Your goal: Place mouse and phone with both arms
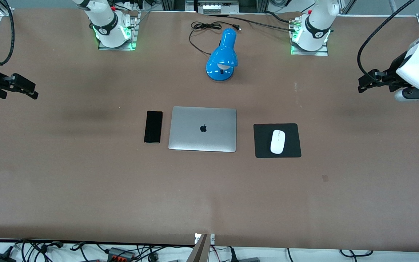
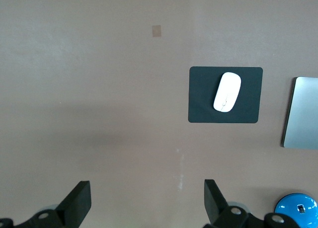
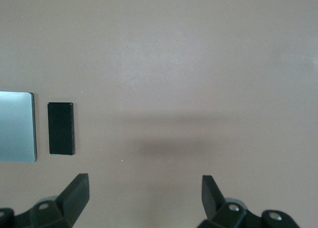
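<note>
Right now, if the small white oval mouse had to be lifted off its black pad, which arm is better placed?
Probably the left. Its end effector hangs open over the left arm's end of the table, where the small white oval mouse lies on the square black pad. The right end effector, also open, is nearer the slim black phone.

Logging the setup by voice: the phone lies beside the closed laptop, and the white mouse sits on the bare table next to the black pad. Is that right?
Not quite. The mouse sits on the black pad, not on the bare table; the front view and the left wrist view both show it. The phone does lie beside the closed laptop.
</note>
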{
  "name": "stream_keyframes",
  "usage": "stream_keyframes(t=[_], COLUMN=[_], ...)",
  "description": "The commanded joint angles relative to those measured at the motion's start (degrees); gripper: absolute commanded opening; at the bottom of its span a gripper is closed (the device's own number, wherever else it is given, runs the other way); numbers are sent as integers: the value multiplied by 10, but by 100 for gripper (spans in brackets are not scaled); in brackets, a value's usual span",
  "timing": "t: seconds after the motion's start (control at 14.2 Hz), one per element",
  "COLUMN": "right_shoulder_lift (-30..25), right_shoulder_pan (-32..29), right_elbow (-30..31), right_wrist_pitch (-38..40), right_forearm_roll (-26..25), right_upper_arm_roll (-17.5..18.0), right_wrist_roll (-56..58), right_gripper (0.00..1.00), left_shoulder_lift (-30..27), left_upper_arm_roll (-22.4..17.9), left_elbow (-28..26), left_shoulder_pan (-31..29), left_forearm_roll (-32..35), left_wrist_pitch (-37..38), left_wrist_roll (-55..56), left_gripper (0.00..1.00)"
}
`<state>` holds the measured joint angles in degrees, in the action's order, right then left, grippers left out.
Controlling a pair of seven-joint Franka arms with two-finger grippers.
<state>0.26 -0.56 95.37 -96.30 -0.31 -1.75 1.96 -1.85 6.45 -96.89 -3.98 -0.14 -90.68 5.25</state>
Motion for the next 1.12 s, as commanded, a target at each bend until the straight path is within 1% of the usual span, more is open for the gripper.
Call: stream_keyframes(t=[0.0,0.21,1.05], right_shoulder_lift=[-18,-25,-25], right_shoulder_pan=[0,0,-4], right_elbow=[13,13,17], right_wrist_pitch=[-7,-2,-13], right_forearm_roll=[-6,-6,-3], right_upper_arm_roll=[2,1,7], right_wrist_roll=[1,2,2], right_gripper=[100,100,100], left_shoulder_lift=[1,1,2], left_upper_arm_roll=[2,2,2], left_elbow=[10,10,10], left_shoulder_pan=[-2,-2,-2], left_forearm_roll=[-6,-6,-6], left_wrist_pitch=[10,10,10], left_wrist_roll=[0,0,0], left_gripper=[100,100,100])
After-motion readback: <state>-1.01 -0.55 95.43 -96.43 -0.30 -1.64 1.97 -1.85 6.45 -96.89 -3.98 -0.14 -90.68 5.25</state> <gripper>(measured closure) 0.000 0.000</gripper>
